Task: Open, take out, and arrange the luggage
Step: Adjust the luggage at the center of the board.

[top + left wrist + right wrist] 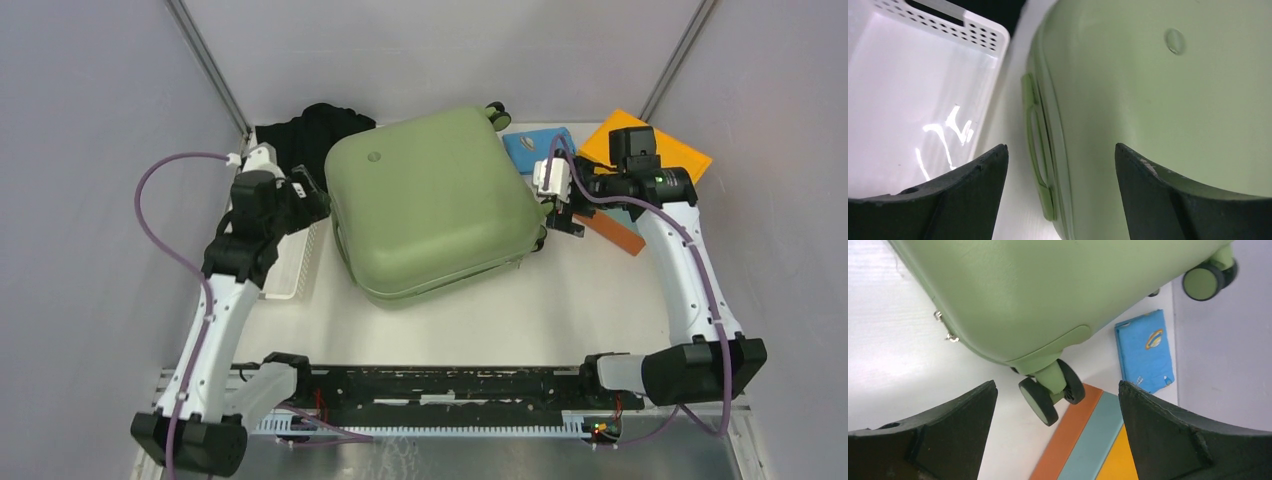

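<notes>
1. The left gripper [1060, 147] fills the bottom of its wrist view with 2 dark fingers, spread wide with nothing between them. Below the gap runs the side handle [1034, 135] of the luggage [435, 205].
2. The right gripper [1057, 384] is likewise wide apart and empty, hovering over a black-rimmed green wheel [1045, 397] at the luggage's corner.
3. The luggage, sage green and zipped closed, lies flat mid-table [560, 300], between the 2 arms.
4. A white perforated basket [983, 37] sits just beside its left edge, with black cloth [310, 135] behind it.
5. To the luggage's right lie a blue pouch [1145, 350] and an orange and light-blue box [1088, 440].
</notes>
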### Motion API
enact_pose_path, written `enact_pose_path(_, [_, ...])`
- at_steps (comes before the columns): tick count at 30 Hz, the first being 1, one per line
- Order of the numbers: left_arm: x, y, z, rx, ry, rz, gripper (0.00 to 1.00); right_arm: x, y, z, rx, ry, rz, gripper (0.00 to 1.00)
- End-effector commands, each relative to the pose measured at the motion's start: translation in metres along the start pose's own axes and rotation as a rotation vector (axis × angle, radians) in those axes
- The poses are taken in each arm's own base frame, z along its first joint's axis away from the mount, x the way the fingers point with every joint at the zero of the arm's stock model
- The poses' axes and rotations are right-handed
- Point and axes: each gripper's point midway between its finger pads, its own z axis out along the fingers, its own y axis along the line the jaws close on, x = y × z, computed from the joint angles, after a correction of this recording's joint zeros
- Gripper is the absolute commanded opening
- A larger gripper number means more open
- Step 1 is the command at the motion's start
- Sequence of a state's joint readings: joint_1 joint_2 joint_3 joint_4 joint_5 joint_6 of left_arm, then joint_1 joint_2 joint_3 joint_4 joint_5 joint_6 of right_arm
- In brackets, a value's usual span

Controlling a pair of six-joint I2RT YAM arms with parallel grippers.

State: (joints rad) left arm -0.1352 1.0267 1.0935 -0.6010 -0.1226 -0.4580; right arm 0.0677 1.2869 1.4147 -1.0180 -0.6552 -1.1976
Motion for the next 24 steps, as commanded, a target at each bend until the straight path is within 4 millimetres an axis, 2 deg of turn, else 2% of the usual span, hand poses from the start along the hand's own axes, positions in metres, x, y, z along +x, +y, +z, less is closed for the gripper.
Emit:
enact_pose_path(1, [0.016,-0.029,-0.032,0.223,0.018,0.021,0.83,0.013,0.015,-0.007,-0.119,0.068,-0.121,0.98])
enact_pose_path(4, [0.025,-0.039,-0.042,0.3,0.042,-0.019,0.77,0.03,0.019,0.001,-0.179,0.112,-0.161,0.98])
enact_pose_path(7, [0.032,-0.039,-0.043,0.302,0.065,-0.038,0.73,0.043,0.015,0.01,-0.208,0.139,-0.197,0.98])
enact_pose_path(10, [0.035,-0.028,-0.036,0.24,0.059,-0.049,0.7,0.05,0.006,0.02,-0.212,0.145,-0.233,0.98])
enact_pose_path(16, [0.036,-0.027,-0.026,0.228,0.062,-0.065,0.68,0.054,-0.012,0.033,-0.202,0.133,-0.252,0.98])
enact_pose_path(21, [0.048,-0.025,-0.011,0.222,0.095,-0.066,0.62,0.063,-0.007,0.046,-0.247,0.121,-0.243,0.98])
enact_pose_path(24, [0.056,-0.02,0.0,0.195,0.117,-0.065,0.5,0.071,0.0,0.05,-0.275,0.132,-0.229,0.93])
